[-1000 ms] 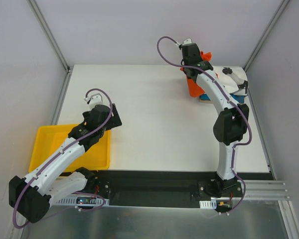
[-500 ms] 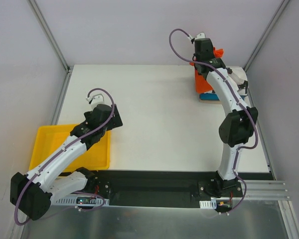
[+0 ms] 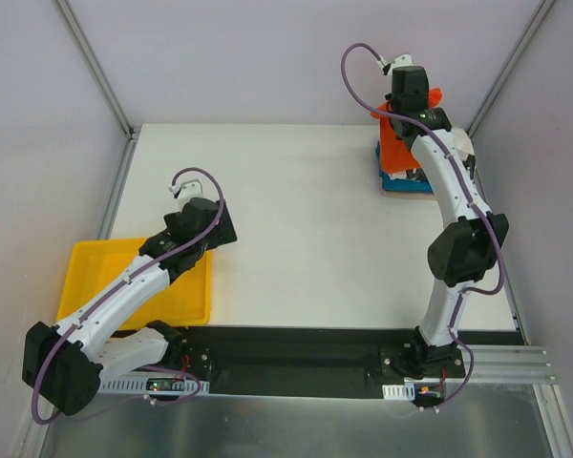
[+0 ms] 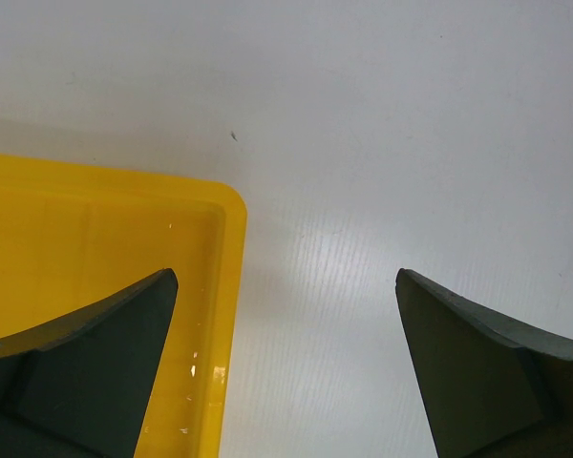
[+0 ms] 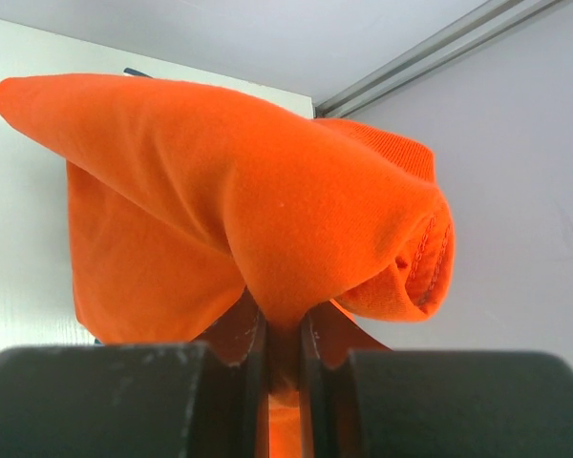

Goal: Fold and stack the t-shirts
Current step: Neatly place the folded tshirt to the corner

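At the near left of the white bench (image 3: 296, 229) a yellow tray (image 3: 91, 262) of smooth, glossy plastic is seen, rigid, with a rounded corner and a raised rim. Above its far right corner the left gripper (image 4: 286, 367) is held with its dark fingers (image 4: 95, 363) spread wide and nothing between them; only the matte, faintly ribbed bench surface and the tray's edge show in the gap.

At the far right corner the right gripper (image 5: 283, 367) is closed on a pinched fold of the orange-red t-shirt (image 5: 248, 210). The cloth is bunched over the fingers and drapes down towards the pile below. A stitched hem is visible at the right of the bunch. The fabric is judged to be light, soft and limp: no shape will be kept once it is lifted, and it will sag and swing from whatever point is pinched. A grip on a hem or seam, where the cloth is doubled, would probably hold better than one on a single layer.

Under the hanging shirt a teal-blue tray stands on the bench, and a white t-shirt (image 3: 461, 149) is glimpsed just to its right, largely hidden by the arm.
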You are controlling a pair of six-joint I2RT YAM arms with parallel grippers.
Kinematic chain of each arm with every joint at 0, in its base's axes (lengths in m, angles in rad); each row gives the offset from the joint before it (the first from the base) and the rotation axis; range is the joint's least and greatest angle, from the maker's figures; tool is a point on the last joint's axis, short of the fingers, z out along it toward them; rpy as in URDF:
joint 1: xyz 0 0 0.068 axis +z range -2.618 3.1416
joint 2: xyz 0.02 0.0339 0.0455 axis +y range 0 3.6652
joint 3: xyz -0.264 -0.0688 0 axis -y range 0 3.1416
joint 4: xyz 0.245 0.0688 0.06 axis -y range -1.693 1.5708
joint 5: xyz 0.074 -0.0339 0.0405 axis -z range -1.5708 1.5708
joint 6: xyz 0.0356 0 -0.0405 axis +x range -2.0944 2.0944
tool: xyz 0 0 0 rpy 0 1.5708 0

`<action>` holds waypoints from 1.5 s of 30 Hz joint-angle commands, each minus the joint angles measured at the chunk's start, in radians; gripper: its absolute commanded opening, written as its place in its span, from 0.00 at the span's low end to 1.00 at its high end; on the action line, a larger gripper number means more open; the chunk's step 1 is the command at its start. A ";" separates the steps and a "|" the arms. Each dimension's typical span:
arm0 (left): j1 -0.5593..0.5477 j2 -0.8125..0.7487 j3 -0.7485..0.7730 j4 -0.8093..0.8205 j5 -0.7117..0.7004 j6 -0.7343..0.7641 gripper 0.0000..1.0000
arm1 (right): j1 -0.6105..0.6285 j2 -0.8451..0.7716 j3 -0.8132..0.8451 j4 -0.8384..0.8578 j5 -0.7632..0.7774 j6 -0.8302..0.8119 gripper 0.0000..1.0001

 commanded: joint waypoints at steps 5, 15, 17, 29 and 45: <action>-0.004 0.045 0.054 -0.004 0.015 -0.007 0.99 | -0.048 0.051 0.090 0.051 0.012 0.002 0.01; -0.004 0.098 0.103 -0.001 0.009 0.009 0.99 | -0.117 0.156 0.139 0.089 -0.038 0.011 0.01; -0.004 0.115 0.107 -0.002 0.012 0.009 0.99 | -0.136 0.189 0.149 0.116 -0.046 0.011 0.02; -0.004 0.221 0.184 -0.002 0.034 0.013 0.99 | -0.192 0.330 0.209 0.203 -0.155 0.063 0.11; -0.004 0.261 0.278 -0.005 0.050 0.049 0.99 | -0.223 0.225 0.164 0.221 -0.095 0.224 0.96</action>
